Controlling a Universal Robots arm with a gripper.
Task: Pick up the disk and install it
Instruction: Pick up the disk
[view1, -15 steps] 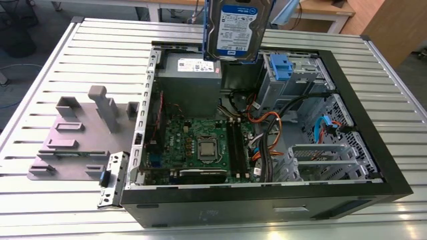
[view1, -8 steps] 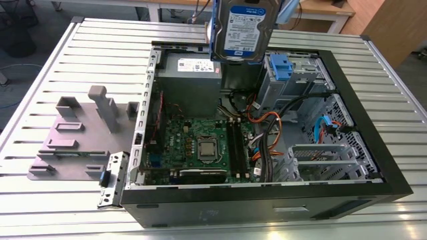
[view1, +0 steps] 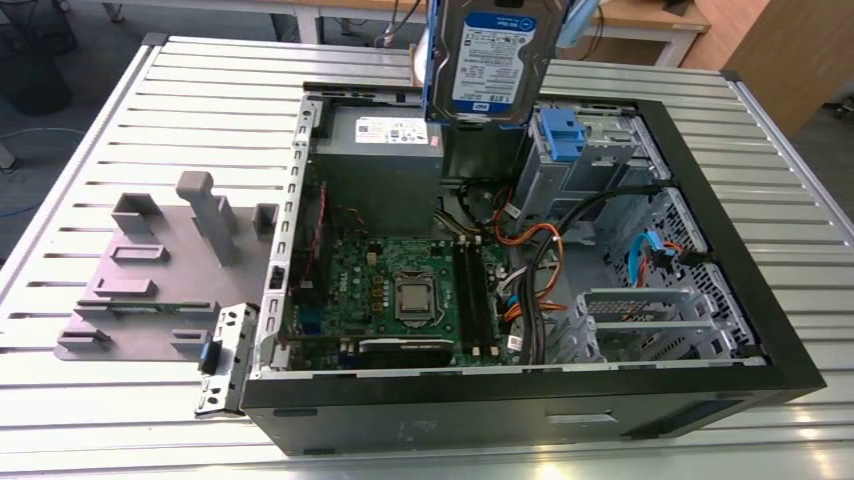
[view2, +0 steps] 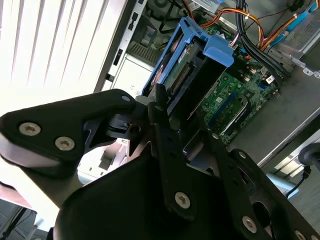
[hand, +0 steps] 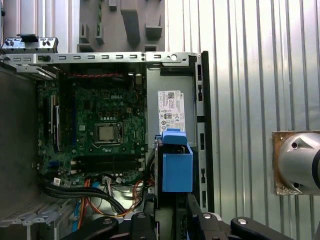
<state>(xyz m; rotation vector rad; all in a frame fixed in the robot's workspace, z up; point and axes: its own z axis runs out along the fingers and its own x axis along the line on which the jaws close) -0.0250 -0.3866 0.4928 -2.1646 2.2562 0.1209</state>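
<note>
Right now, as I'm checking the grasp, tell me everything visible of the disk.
The disk is a flat silver metal drive with a white-and-blue label, framed by a blue plastic bracket. It stands upright above the open computer case, clamped at one end by the hand.

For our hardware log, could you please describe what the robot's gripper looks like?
The gripper is matte black. It is built from flat link plates with rounded ends, joined at pivots and narrowing into two slim fingers. Silver socket-head screws dot the links in both wrist views.
</note>
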